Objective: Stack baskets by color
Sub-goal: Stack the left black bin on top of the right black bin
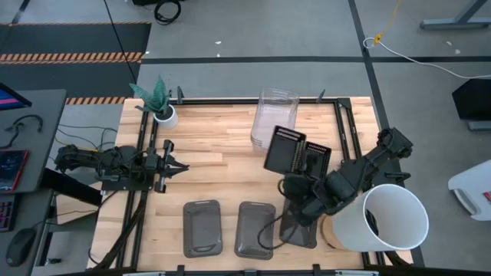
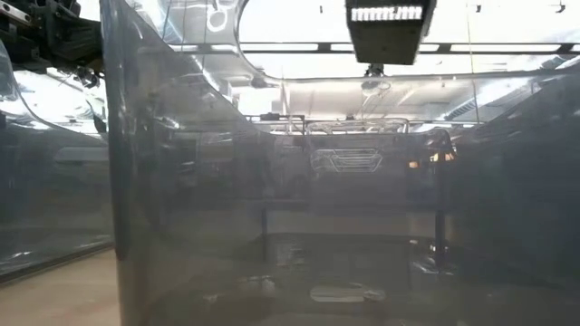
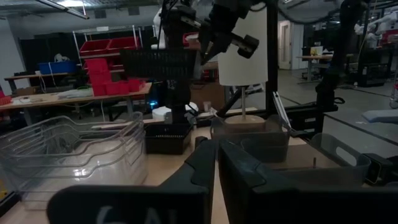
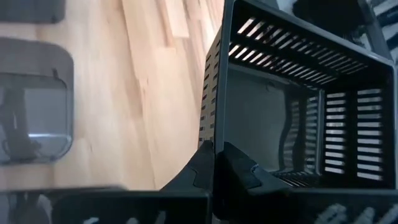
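Observation:
My right gripper [image 1: 294,178] is shut on a black slotted basket [image 1: 284,149], lifted above the table's middle right. A second black slotted basket [image 1: 317,158] rests on its bottom just right of it. Clear baskets [image 1: 274,119] are nested in a stack at the far middle. Two dark grey baskets [image 1: 202,228] [image 1: 255,229] lie flat near the front edge, and a third [image 1: 301,230] lies partly under my right arm. My left gripper [image 1: 178,164] waits shut at the table's left, touching nothing. My right gripper pinches one side wall of the black basket at its rim [image 4: 210,140], one finger outside and one inside. The fingers slant down from the table's near right. The basket hangs clear of the table, its underside [image 3: 158,62] roughly level in the left wrist view.
A lamp with a big white shade [image 1: 390,218] stands at the near right beside my right arm. A white plant pot [image 1: 164,115] with a green plant sits at the far left corner. Bare wood lies between the left gripper and the clear stack.

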